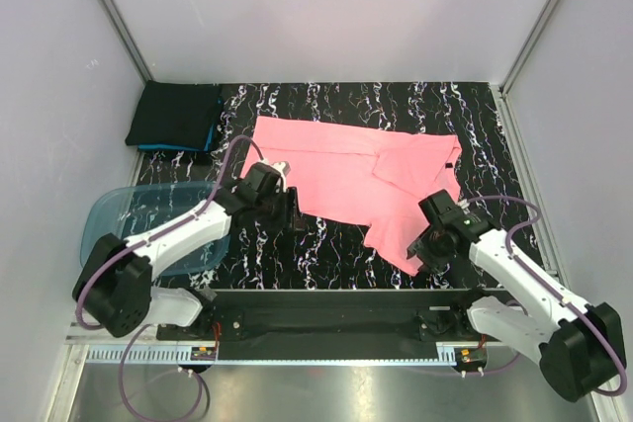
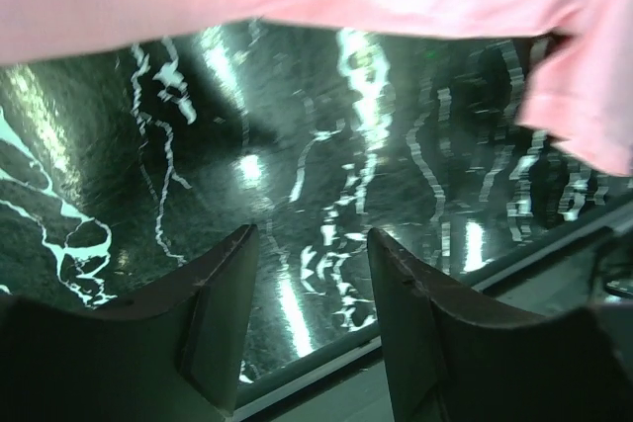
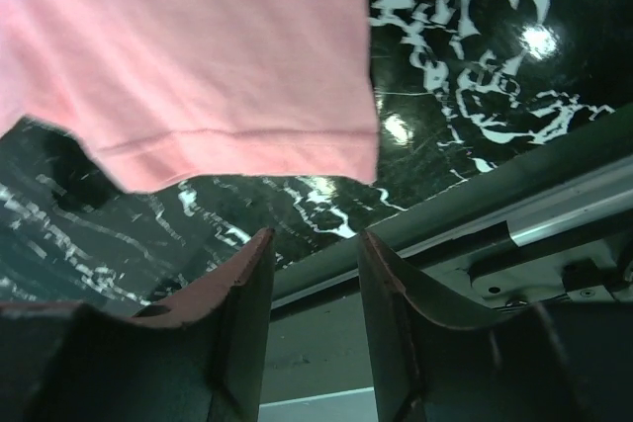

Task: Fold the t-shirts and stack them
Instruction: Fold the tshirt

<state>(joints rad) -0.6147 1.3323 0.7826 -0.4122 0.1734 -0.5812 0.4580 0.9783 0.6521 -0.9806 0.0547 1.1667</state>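
Two dark tools, left tool [image 2: 312, 240] and right tool [image 3: 315, 240], are hanging parted and empty above the glossy veined tabletop [image 1: 326, 246]. Beyond, the soft salmon-pink t-shirt [image 1: 336, 163] is lying rumpled mid-tabletop; black and teal t-shirts [image 1: 176, 116], seemingly folded, are sitting far-left.

A see-through blue tub [image 1: 117, 212] sits at the near left of a black table [image 1: 331, 256] veined with white; pale walls [image 1: 326, 7] enclose it; a metal rail [image 1: 326, 356] lines the near edge.
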